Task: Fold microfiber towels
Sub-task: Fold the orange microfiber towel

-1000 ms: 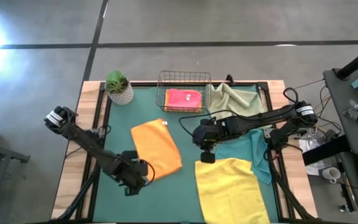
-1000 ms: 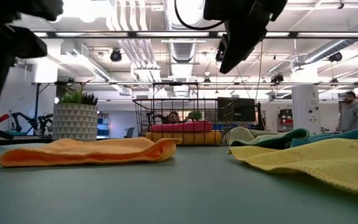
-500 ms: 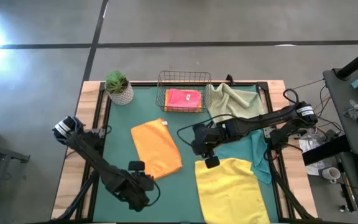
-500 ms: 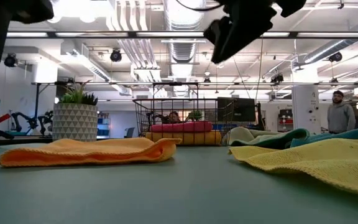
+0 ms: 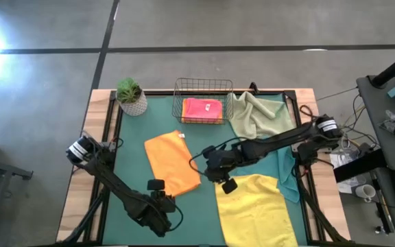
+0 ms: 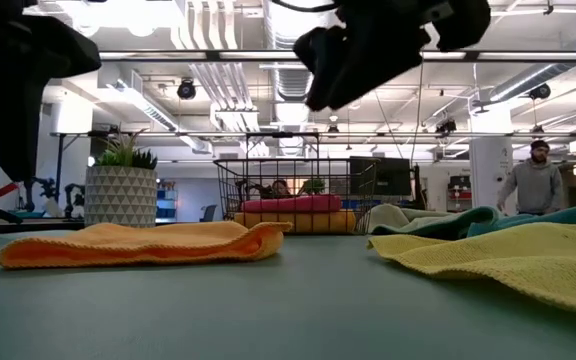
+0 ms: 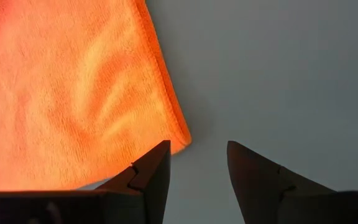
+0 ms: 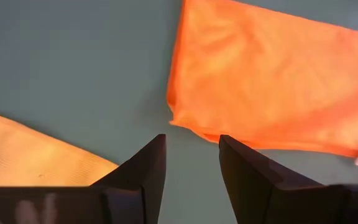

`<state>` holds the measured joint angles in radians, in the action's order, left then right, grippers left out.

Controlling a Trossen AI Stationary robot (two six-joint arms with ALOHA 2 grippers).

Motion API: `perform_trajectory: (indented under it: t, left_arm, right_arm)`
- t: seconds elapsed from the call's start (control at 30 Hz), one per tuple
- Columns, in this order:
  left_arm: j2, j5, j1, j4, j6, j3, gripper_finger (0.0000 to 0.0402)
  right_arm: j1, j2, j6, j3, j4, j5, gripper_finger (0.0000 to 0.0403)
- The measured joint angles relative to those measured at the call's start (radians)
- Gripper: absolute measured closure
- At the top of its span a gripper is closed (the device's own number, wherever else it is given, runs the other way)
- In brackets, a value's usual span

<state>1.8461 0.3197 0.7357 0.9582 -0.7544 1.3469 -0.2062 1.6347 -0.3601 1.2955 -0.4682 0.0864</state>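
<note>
An orange towel (image 5: pixel 172 163) lies folded and flat on the green mat (image 5: pixel 132 151); its white tag (image 5: pixel 182 136) is at the far corner. My left gripper (image 7: pixel 197 152) hovers open over the towel's near corner (image 7: pixel 179 140), above the mat (image 5: pixel 162 202). My right gripper (image 8: pixel 191 146) hangs open in the air between the orange towel's right edge (image 8: pixel 173 112) and the yellow towel (image 5: pixel 252 209), and shows as a dark shape in the low view (image 6: pixel 368 50). A teal towel (image 5: pixel 284 168) and a sage green towel (image 5: pixel 258 113) lie crumpled at the right.
A wire basket (image 5: pixel 203 88) at the far edge holds a folded pink towel (image 5: pixel 202 108) on top of an orange one. A potted plant (image 5: pixel 131 96) stands at the far left corner. Bare mat shows left of the orange towel and in front of it.
My left gripper has gone toward the near edge and a little to the right, past the orange towel's near corner. My right gripper has gone left and toward the near edge, closer to the orange towel, and has rolled. The towels lie as before.
</note>
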Motion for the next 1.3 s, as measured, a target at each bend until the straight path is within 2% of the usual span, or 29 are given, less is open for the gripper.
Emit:
perform_trajectory:
  t: [0.53,0.73,1.3]
  left_arm:
    - [0.0,0.051,-0.002,-0.137,-0.052,-0.111,0.0259]
    - [0.0,0.102,-0.003,-0.142,-0.052,-0.126,0.0259]
    - [-0.001,0.101,-0.028,-0.215,-0.053,-0.211,0.0259]
  right_arm:
    - [-0.016,0.165,-0.06,0.005,0.182,0.0,0.0261]
    - [-0.016,0.226,-0.072,0.005,0.24,0.0,0.0263]
    - [-0.005,0.32,-0.079,0.005,0.296,-0.017,0.0259]
